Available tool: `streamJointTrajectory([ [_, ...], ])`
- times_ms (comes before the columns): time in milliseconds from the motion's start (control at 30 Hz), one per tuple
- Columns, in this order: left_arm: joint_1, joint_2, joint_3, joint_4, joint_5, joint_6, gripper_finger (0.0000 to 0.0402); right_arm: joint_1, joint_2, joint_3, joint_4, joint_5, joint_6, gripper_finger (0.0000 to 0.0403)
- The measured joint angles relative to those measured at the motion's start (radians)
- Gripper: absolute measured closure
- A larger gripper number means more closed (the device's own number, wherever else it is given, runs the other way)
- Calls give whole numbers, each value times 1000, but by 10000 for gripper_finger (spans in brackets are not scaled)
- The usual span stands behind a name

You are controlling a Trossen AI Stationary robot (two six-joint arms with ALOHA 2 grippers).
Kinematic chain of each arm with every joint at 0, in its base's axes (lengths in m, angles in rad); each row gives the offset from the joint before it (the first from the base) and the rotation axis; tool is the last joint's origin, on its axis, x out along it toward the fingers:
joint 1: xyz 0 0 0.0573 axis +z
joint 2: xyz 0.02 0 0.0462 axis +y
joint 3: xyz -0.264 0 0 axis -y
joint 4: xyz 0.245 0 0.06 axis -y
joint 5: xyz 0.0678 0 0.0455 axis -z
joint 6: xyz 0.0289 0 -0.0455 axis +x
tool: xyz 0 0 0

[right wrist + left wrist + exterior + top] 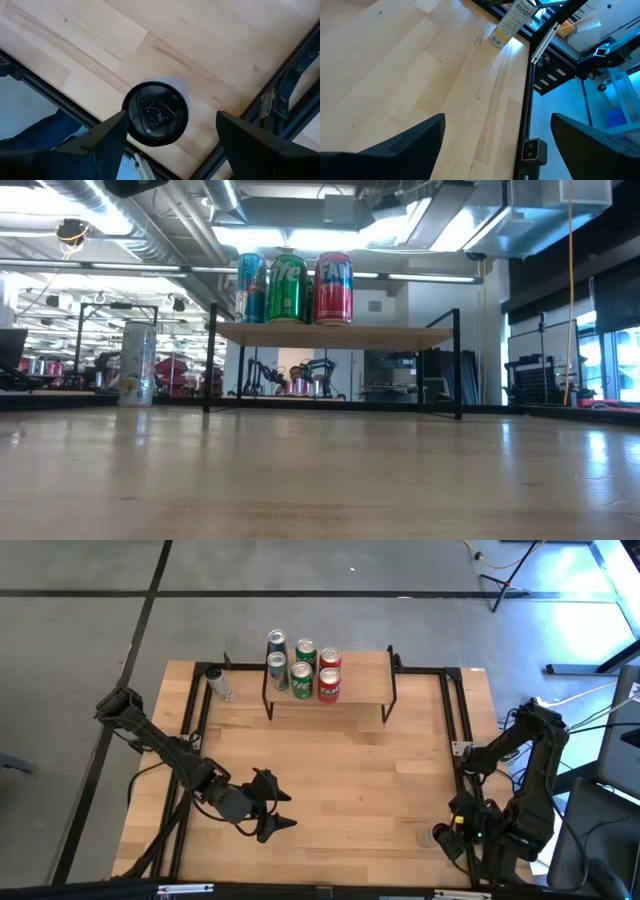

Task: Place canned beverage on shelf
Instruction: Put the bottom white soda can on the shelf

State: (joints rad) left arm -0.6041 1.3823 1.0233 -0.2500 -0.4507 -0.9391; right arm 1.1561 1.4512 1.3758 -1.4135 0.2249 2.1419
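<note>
Wooden tabletop (330, 780) spreads bare. Right gripper (167, 137), jaws apart and empty, hangs over a dark-topped can (156, 113) near the table's corner. Left gripper (278, 808) idles open. Shelf (355, 675) holds six cans already; one tall can (220, 683), seemingly unplaced, stands beside it.

Place: a robotics lab or workshop.
Ceiling: exposed ducts (150, 230) and strip lights (420, 277).
Background: more robot arms (300, 375) on benches.
Floor: grey concrete (80, 640), tripod legs (510, 580).
</note>
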Motion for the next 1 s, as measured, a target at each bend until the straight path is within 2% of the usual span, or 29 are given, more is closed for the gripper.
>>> streamJointTrajectory([
  [267, 0, 0, 0, -1, 7, -1, 52, -11, 0, 0, 16, 0, -15, 106],
  [567, 0, 0, 0, -3, 7, -2, 52, -81, 16, 0, 34, -9, -81, 26],
  [667, 0, 0, 0, -3, 7, -2, 52, -101, 33, 0, 25, -45, -105, 8],
  [1000, 0, 0, 0, -4, 7, -1, 52, -124, 79, -64, 101, -175, -128, 25],
])
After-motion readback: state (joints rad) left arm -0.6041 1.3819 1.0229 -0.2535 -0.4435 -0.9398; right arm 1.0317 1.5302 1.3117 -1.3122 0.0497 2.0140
